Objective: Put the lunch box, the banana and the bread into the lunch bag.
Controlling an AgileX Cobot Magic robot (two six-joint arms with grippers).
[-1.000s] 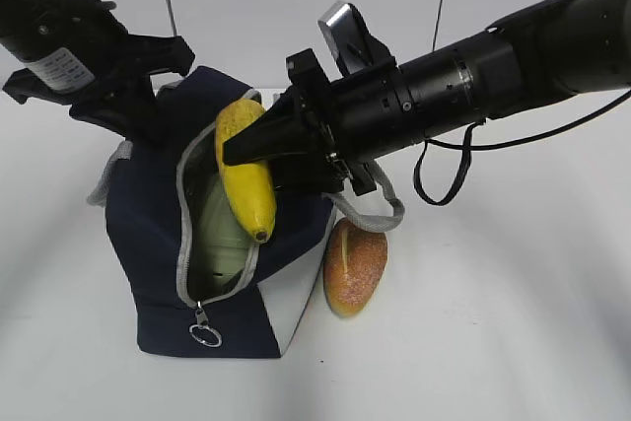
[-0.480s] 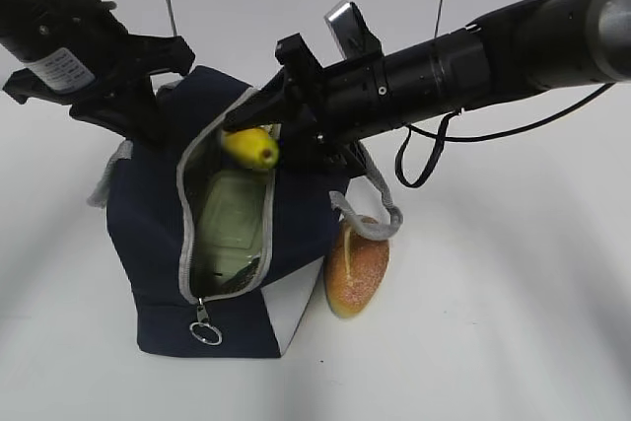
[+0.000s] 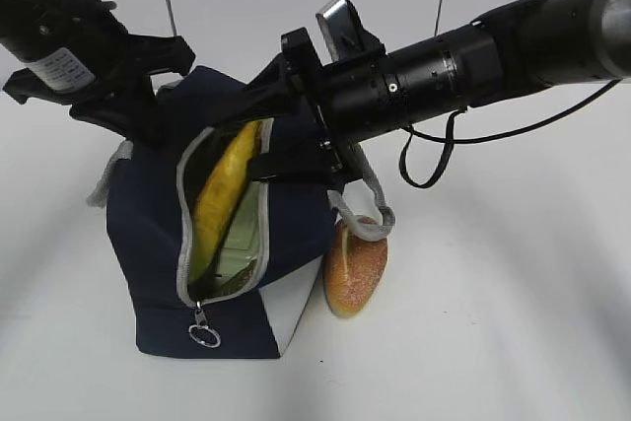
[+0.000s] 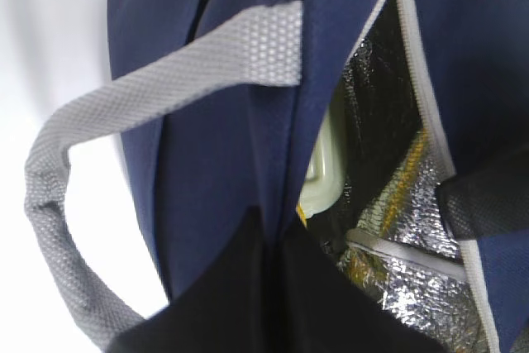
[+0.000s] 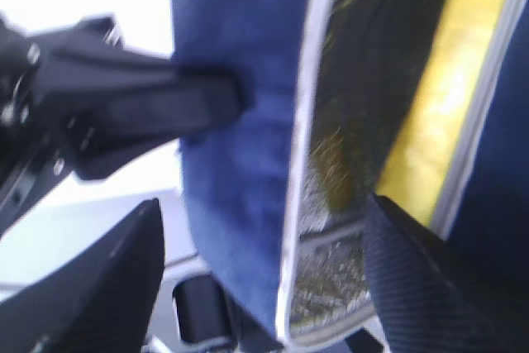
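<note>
We see the lunch bag [image 3: 158, 244] standing on the white table [image 3: 493, 322], its grey zipper opening gaping toward us with the ring pull [image 3: 205, 335] hanging at the near bottom end. The banana [image 3: 219, 196] lies inside that opening, its long axis running along the slit: the upper end points far and slightly right, under the right gripper [image 3: 258, 105], and the lower end points near and left, down into the bag. Beneath it a strip of the pale green lunch box [image 3: 237, 244] shows, also inside the bag. In the right wrist view the banana [image 5: 442, 97] is a yellow band against the silver lining, and the right gripper's two fingers [image 5: 107, 287] stand spread wide with nothing between them, poised over the opening.

The left gripper [image 3: 148, 110] is at the far left upper edge of the bag; in the left wrist view its dark fingers [image 4: 248, 287] are pressed together on the navy fabric of the bag's edge, beside a grey webbing handle [image 4: 165, 72].

The bread [image 3: 356, 266] lies on the table just right of the bag, touching its white end panel, its long axis running near to far with the pale slit on top.
</note>
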